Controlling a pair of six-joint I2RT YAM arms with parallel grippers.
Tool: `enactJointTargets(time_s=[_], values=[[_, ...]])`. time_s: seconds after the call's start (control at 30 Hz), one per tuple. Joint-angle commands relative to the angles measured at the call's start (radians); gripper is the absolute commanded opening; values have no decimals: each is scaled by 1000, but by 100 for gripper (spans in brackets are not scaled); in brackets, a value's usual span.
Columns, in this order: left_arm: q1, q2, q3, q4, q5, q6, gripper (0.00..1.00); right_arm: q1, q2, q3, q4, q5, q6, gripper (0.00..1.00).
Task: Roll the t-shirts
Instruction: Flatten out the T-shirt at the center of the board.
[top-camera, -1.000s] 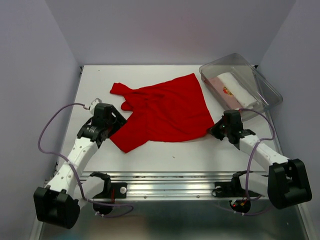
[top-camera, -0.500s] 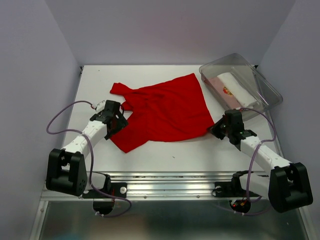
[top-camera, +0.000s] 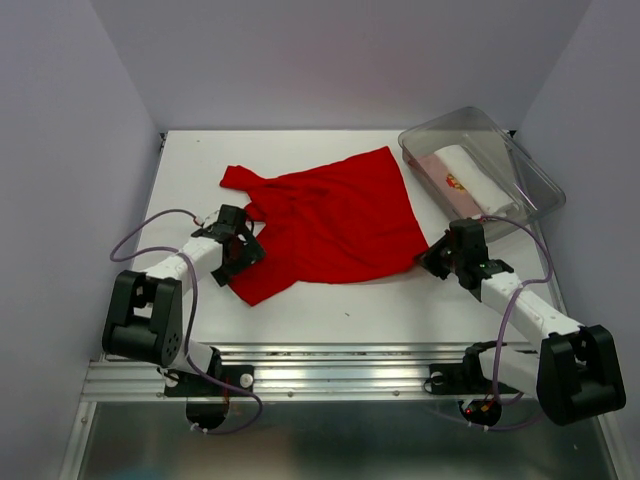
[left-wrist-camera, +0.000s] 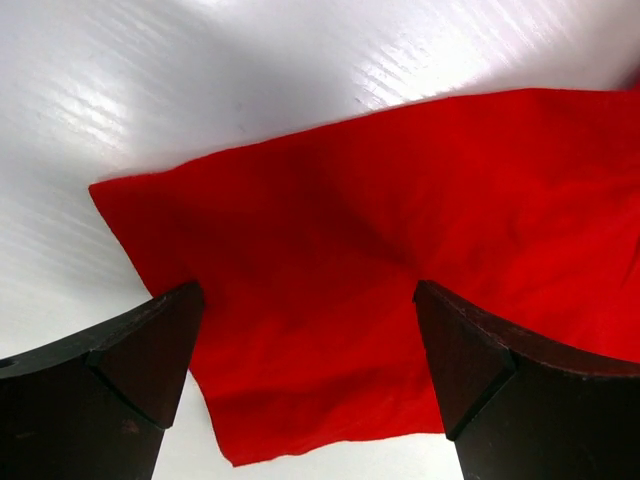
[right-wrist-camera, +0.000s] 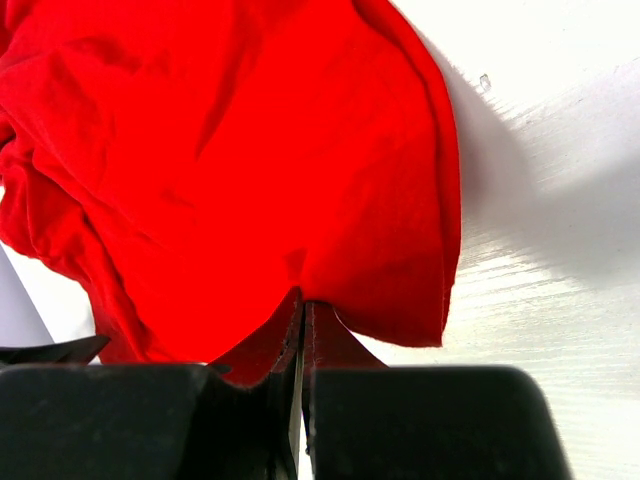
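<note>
On the bench (top-camera: 400, 310), red t-shirt (top-camera: 340, 220) lies spread, not yet rolled; my right tool (right-wrist-camera: 302, 325) pinches its corner, left tool (left-wrist-camera: 305, 340) splayed over the hem.

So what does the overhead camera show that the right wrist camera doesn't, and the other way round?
Only the overhead view shows the whole red t-shirt spread out, the left gripper at its near-left corner, and the clear tub holding a rolled white shirt. Only the right wrist view shows the right gripper pinched shut on the shirt's edge. Both show red cloth on the white table.
</note>
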Motion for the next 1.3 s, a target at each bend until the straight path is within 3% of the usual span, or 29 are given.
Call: enactJointTargets(time_s=[0.0, 0.27, 0.47, 0.6, 1.07, 1.27], values=[[-17, 46, 7, 81, 81, -2, 99, -5, -12, 17, 7, 16, -8, 1], [-33, 23, -26, 82, 52, -22, 99, -5, -12, 14, 7, 19, -2, 1], [-33, -133, -23, 1, -104, -87, 98, -5, -6, 17, 12, 8, -5, 1], [-29, -137, -11, -51, -153, -113, 98, -5, -1, 17, 13, 8, -7, 1], [-22, 0, -57, 35, -58, -122, 98, -5, 6, 11, 25, -1, -5, 1], [-36, 58, -60, 134, 25, -114, 91, -5, 3, 8, 28, 2, 0, 1]])
